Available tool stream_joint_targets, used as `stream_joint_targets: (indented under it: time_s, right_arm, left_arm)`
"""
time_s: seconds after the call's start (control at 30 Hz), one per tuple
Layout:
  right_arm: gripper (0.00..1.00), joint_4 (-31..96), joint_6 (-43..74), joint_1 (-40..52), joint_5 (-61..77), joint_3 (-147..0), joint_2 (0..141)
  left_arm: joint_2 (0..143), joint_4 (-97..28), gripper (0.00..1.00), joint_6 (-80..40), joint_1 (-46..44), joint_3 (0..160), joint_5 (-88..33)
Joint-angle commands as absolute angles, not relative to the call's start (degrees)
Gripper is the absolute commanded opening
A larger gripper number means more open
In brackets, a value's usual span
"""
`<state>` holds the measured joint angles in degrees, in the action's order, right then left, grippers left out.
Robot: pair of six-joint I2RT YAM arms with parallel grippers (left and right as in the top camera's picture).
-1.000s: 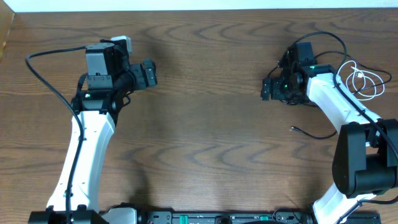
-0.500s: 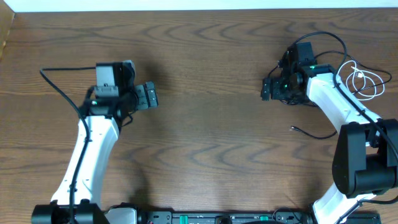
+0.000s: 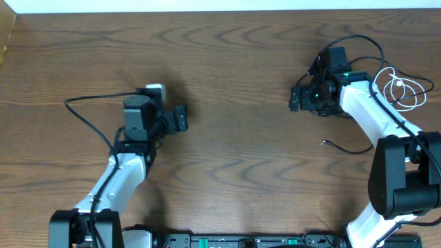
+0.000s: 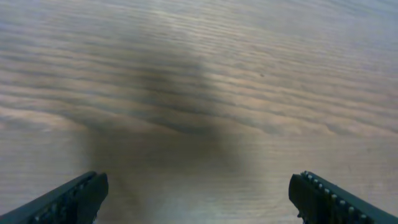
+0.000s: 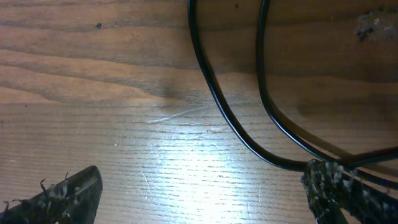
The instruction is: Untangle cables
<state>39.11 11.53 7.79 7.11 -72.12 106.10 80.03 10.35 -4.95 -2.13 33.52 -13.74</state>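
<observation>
table (image 3: 227,55): dark wood grain, with both arms reaching in from its near edge.
left gripper (image 3: 180,118): over the left half of the table, roughly midway between the near and far edges, pointing right. In the wrist view (image 4: 199,186) its fingers (image 4: 74,199) stand far apart – released, with only blurred, shadowed wood between them.
right gripper (image 3: 296,98): over the right half, nearer the far edge, pointing left. In the wrist view (image 5: 202,177) the jaws are spread wide and grip nothing.
black cable (image 3: 344,148): on the right side of the table. One small plug end lies free on the wood, and from it the cord runs right until the right arm (image 3: 372,117) hides it.
black strands (image 5: 217,93): two of them curve down across the wood in the right wrist view and meet the right-hand finger – cable or arm wiring, I cannot tell.
white cable (image 3: 400,88): loose loops near the right edge, in the far half, just beside the right arm and well apart from both grippers.
</observation>
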Motion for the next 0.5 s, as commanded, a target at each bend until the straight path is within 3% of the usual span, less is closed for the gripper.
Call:
stream_joint_targets:
  time_s: [0.0, 0.27, 0.47]
  right_arm:
    - [0.99, 39.0, 11.5, 7.9, 7.5, -71.8, 105.1]
    - [0.99, 39.0, 11.5, 7.9, 7.4, -71.8, 105.1]
    - [0.99, 39.0, 11.5, 7.9, 7.5, -71.8, 105.1]
  left_arm:
    - [79.7, 12.2, 0.98, 0.8, -4.0, 31.6, -14.6]
    - [75.1, 13.2, 0.98, 7.8, -5.6, 26.6, -14.6]
    - [70.4, 22.8, 0.98, 7.9, -5.6, 18.7, -14.6]
